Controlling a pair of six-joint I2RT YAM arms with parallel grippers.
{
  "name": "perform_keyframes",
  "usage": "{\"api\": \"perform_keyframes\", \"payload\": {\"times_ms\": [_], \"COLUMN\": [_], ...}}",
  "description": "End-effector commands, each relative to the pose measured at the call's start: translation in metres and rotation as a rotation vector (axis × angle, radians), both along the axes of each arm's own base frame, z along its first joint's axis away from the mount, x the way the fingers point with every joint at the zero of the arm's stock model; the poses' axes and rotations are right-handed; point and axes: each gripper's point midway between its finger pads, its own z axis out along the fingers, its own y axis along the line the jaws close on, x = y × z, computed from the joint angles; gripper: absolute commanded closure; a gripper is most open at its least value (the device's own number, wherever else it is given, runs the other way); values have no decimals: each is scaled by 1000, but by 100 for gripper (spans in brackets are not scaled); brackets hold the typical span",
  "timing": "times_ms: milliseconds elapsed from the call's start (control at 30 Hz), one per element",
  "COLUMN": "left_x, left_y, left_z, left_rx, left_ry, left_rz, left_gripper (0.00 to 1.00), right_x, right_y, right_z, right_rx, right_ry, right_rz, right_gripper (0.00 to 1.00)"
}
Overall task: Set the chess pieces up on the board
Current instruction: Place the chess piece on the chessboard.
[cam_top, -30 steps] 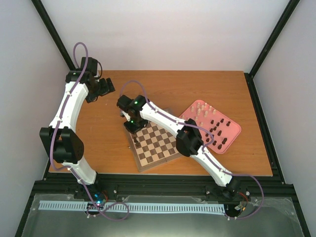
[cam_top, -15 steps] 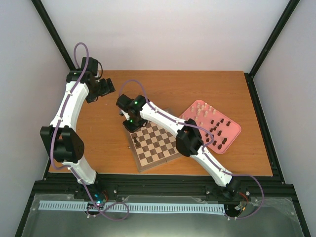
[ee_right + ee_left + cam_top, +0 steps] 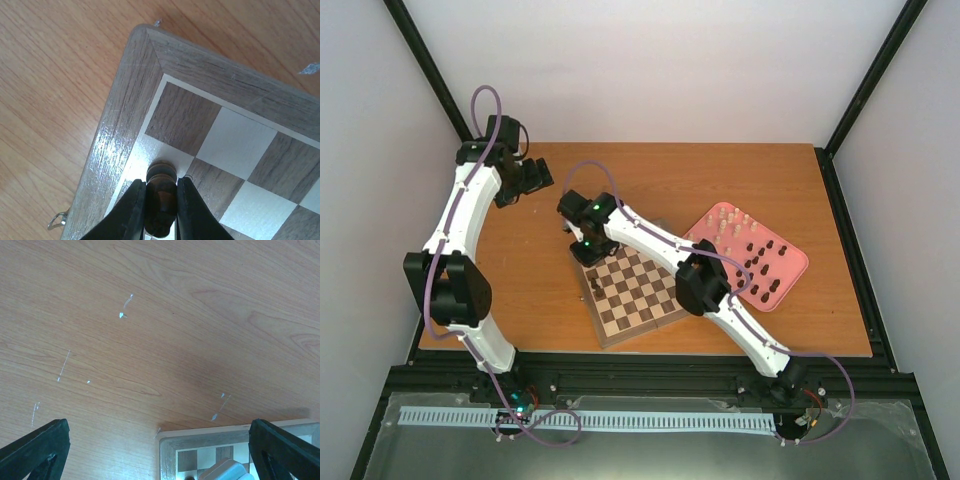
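Overhead, the right gripper [image 3: 585, 247] hangs over the far left corner of the board [image 3: 638, 292], which lies skewed on the table [image 3: 720, 180]. Its jaws are hidden under the wrist from this angle. 1 dark piece [image 3: 595, 287] stands alone on the board's left edge, a little nearer the arm bases than those jaws. The other chess pieces [image 3: 755, 255], cream and dark brown, stand in the pink tray [image 3: 798, 262], well off to the right of the jaws. The left gripper [image 3: 527, 180] sits over bare wood, well apart from the board.

From the left wrist, the left gripper [image 3: 157, 440] stands wide with nothing between its 2 fingers [image 3: 37, 447]. Only tabletop lies ahead of them, and a corner of the board [image 3: 240, 437] shows low down, closer to the finger at the picture's right.

From the right wrist, the right gripper [image 3: 160, 212] is pinched narrow on a dark brown piece [image 3: 161, 176], 1 pad on each side of its body just under the rounded head. Beneath the jaws is a pale square on the edge file, next to the dark corner square. Whether the base touches the board I cannot tell.

Such a piece is probably very light, rigid turned wood, smooth enough to slip and easy to topple. A hold on the stem below the head, as here, seems soundest, with gentle pressure.
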Motion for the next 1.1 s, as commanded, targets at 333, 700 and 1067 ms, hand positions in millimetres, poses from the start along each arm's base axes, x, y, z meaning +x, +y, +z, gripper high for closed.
{"api": "perform_keyframes", "payload": {"times_ms": [333,700,1067], "left_x": [11,10,9], "left_y": [-2,-2,-2], "left_z": [9,8,8], "left_rx": [5,6,1], "left_ry": [-18,-14,-14], "left_rz": [-8,-9,-10], "left_gripper": [0,0,0], "right_x": [3,-8,-18], "right_y": [-3,-2,3], "right_z": [-7,-3,1], "right_rx": [-9,-9,6], "right_ry": [13,25,40], "right_rz": [13,39,72], "right_gripper": [92,87,72]}}
